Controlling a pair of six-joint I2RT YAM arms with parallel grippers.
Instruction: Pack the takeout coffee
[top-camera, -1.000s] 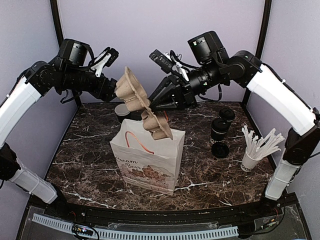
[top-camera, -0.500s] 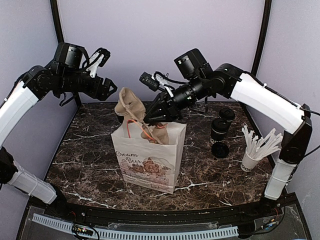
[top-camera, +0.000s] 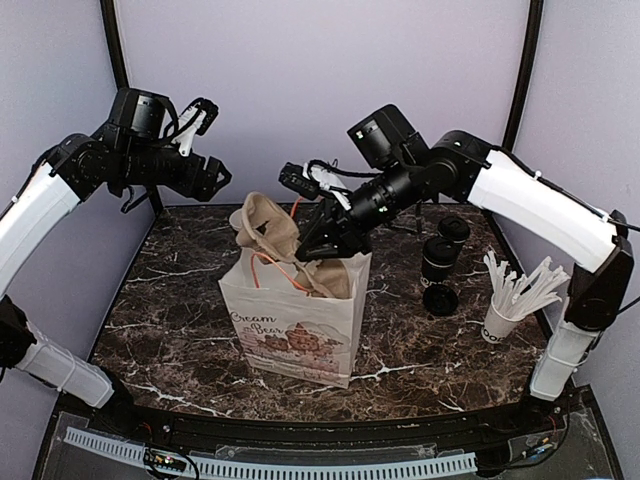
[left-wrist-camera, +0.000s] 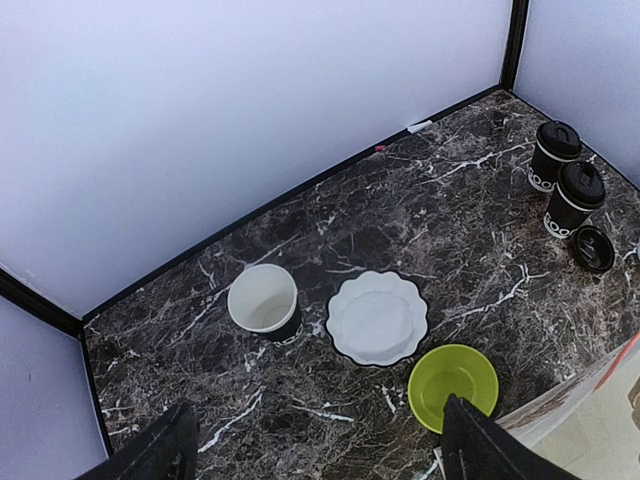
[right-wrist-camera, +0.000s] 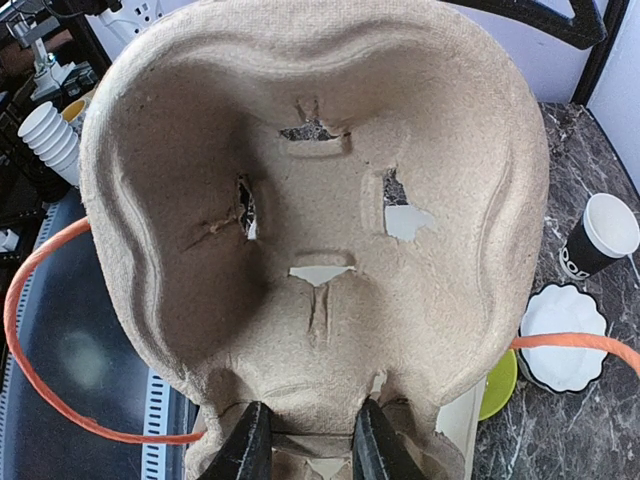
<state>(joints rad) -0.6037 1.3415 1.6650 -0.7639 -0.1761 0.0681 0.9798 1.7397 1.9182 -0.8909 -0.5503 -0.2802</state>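
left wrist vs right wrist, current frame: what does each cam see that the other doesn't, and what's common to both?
Left wrist only: two lidded black cups at the frame's upper right, with a loose black lid just below them.
Right wrist only: the pulp cup carrier filling the frame, pinched at its middle by the right fingers, and a stack of white cups off to the left.
Both: the lidless black cup, the white scalloped plate, the green dish and an orange bag handle.
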